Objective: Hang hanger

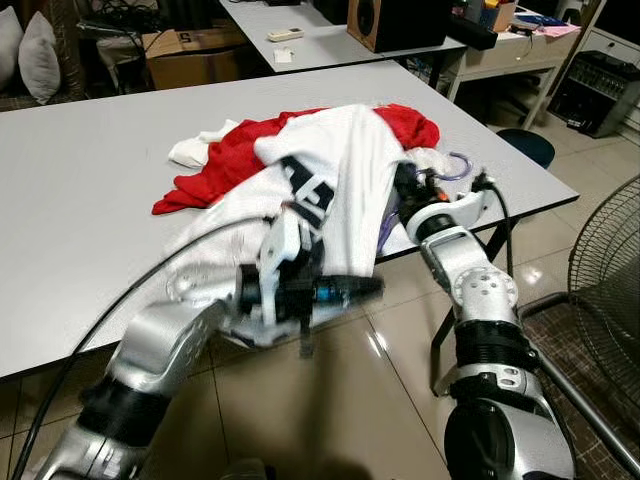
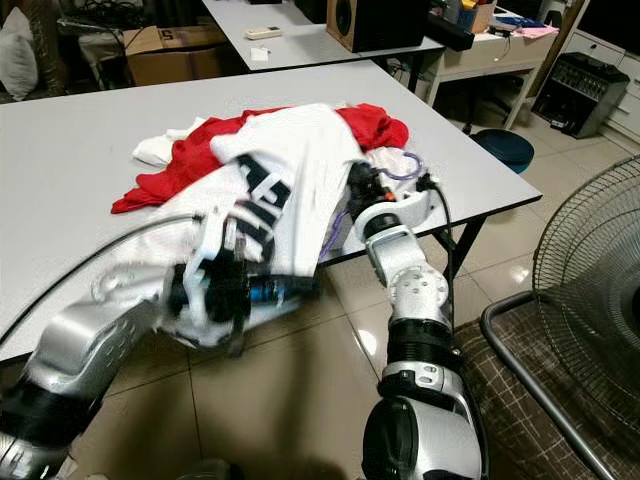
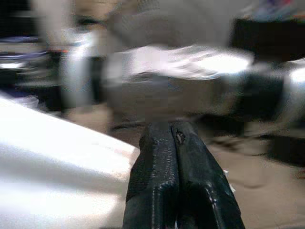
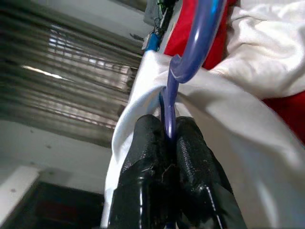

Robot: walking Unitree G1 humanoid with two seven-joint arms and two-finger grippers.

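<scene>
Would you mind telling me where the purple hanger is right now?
The purple hanger is clamped in the right gripper at the table's near right edge, its hook poking out beside the white shirt and red garment.

A grey table (image 1: 90, 180) stands by a fan (image 1: 610, 270), a cardboard box (image 1: 190, 55) and a speaker (image 1: 395, 22).

Motion-blurred left gripper (image 1: 360, 288) below the table (image 1: 90, 190) edge; purple hanger (image 4: 190, 52) mostly buried under white garment (image 1: 340, 180).
</scene>
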